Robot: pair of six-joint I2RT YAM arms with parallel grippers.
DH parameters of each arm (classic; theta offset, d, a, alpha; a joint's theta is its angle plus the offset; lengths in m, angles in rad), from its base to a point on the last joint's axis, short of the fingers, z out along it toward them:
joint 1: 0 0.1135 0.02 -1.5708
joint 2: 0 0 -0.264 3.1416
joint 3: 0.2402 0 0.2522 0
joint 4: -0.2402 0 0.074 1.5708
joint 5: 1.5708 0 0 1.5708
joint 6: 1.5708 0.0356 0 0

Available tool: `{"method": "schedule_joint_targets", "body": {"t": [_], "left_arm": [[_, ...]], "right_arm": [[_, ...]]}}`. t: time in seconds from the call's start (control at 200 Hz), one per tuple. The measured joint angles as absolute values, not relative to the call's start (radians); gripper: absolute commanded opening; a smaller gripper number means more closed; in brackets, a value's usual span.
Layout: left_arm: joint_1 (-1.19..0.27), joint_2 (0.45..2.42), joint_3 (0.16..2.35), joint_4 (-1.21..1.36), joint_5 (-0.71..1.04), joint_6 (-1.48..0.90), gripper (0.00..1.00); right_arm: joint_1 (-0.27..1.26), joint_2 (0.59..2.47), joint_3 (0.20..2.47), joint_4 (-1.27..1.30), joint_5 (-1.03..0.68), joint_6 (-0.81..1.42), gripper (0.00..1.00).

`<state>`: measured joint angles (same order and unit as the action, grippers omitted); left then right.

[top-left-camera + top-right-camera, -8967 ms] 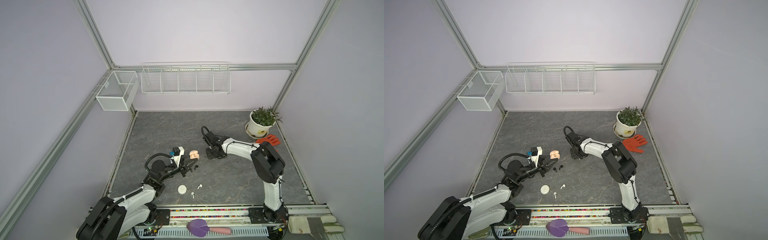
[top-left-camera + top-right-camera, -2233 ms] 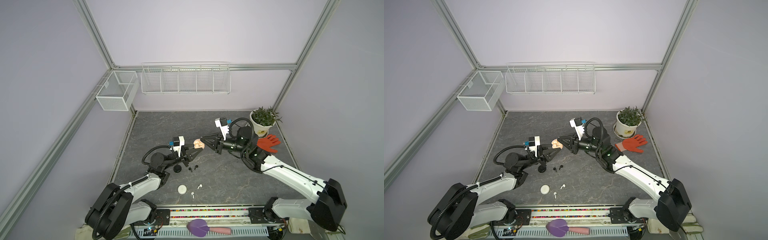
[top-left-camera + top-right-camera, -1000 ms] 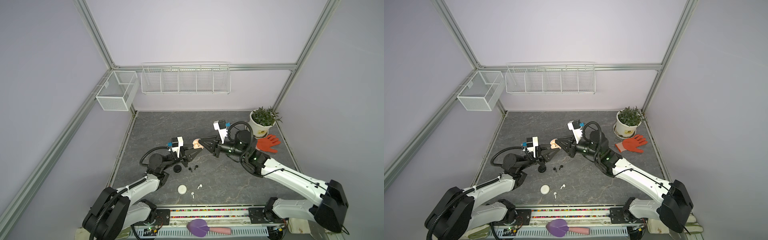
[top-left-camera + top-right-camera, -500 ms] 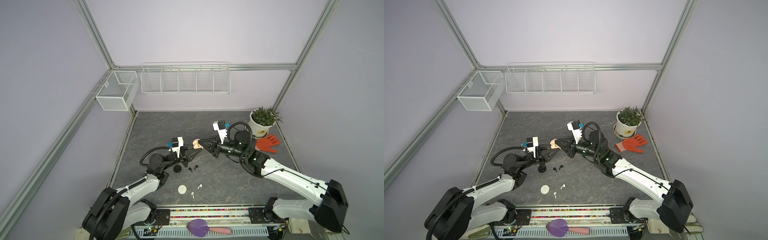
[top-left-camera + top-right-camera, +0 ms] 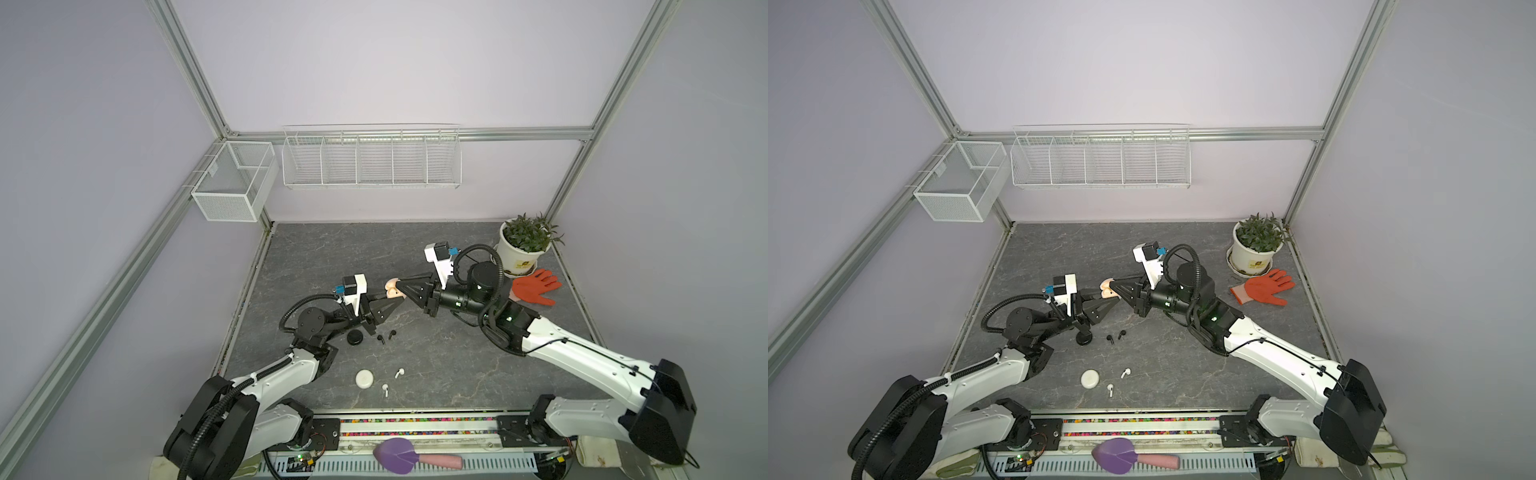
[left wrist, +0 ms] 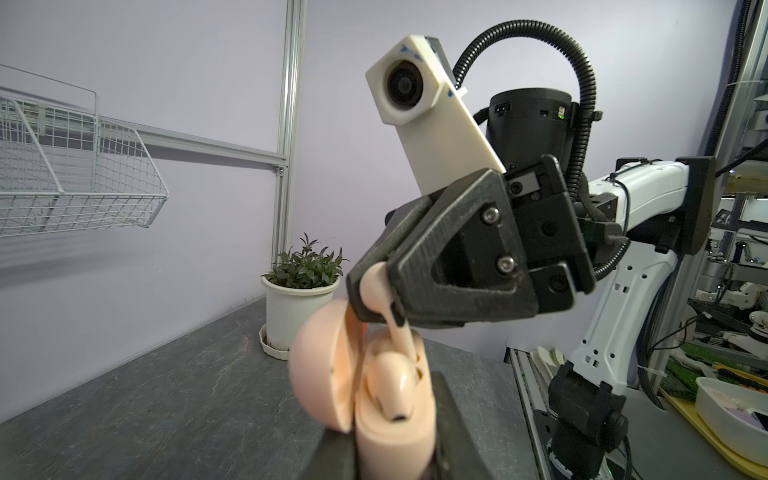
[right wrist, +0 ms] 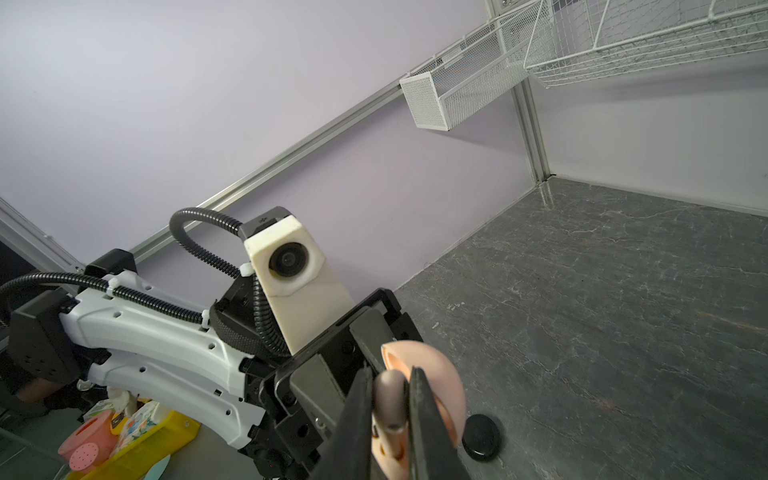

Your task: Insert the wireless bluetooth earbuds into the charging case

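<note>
One earbud (image 6: 390, 376) sits in left claw's (image 5: 394, 297) pinched case (image 6: 320, 365); right claw (image 7: 390, 384) pinches second earbud (image 6: 376, 286).

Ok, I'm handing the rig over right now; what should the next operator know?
Left gripper: shut on the pink case, lid open, held off the table.
Right gripper: shut on a pink earbud, stem reaching into the case.
Done: the other pink earbud is seated.
To do: seat this one; then black earbuds beside the black case and white earbuds beside the white case, all on the table, both cases apparently closed.
</note>
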<state>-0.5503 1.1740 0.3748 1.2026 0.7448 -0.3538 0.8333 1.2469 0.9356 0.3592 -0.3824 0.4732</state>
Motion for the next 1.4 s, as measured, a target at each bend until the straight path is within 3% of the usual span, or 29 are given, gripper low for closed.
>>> {"method": "schedule_joint_targets", "body": {"t": [0.665,0.865,1.079,1.399], "left_arm": [[-0.550,1.169,0.373,1.183,0.730,-0.346,0.00],[-0.550,1.167,0.373,1.168,0.745,-0.331,0.00],[-0.558,1.113,0.378,1.033,0.802,-0.246,0.00],[-0.582,1.098,0.416,0.905,0.870,-0.173,0.00]], "right_arm": [[0.838,1.236,0.982,0.233,-0.351,0.414,0.38],[0.820,1.227,1.106,0.028,-0.347,0.341,0.56],[0.702,1.200,1.229,-0.220,-0.487,0.253,0.69],[0.649,1.245,1.244,-0.406,-0.706,0.215,0.78]]}}
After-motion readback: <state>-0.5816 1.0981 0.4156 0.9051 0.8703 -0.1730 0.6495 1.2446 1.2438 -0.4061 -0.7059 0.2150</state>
